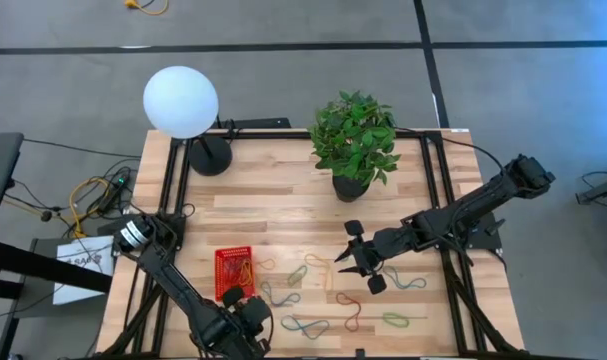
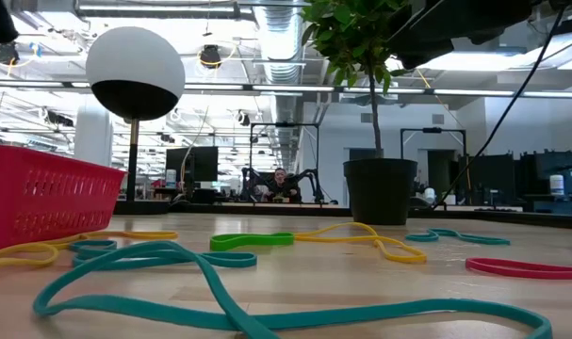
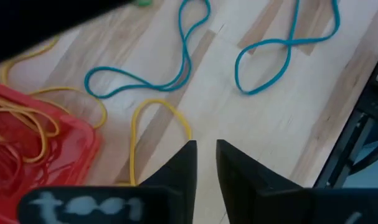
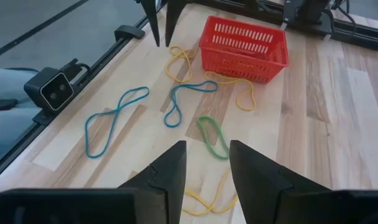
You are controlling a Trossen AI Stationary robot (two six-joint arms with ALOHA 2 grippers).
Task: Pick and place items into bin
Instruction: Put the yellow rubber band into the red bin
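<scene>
The red mesh bin (image 1: pixel 235 272) stands near the table's front left and holds yellow and red loops (image 3: pixel 17 127). Several loops lie flat on the wood to its right: green (image 4: pixel 212 137), blue (image 4: pixel 189 96), teal (image 4: pixel 114 118), yellow (image 3: pixel 154 124) and red (image 1: pixel 348 310). My left gripper (image 3: pixel 206 163) hangs just in front of the bin, fingers pointing down with a narrow gap between them and nothing in it. It also shows in the right wrist view (image 4: pixel 162 28). My right gripper (image 4: pixel 207 168) is open and empty above the green and a yellow loop (image 4: pixel 207 200), right of the bin.
A potted plant (image 1: pixel 353 140) and a white globe lamp (image 1: pixel 181 100) stand at the table's far side. A small camera (image 4: pixel 55 90) sits on the front rail. More loops lie toward the front right (image 1: pixel 395 320). A person sits far off in the room (image 2: pixel 281 184).
</scene>
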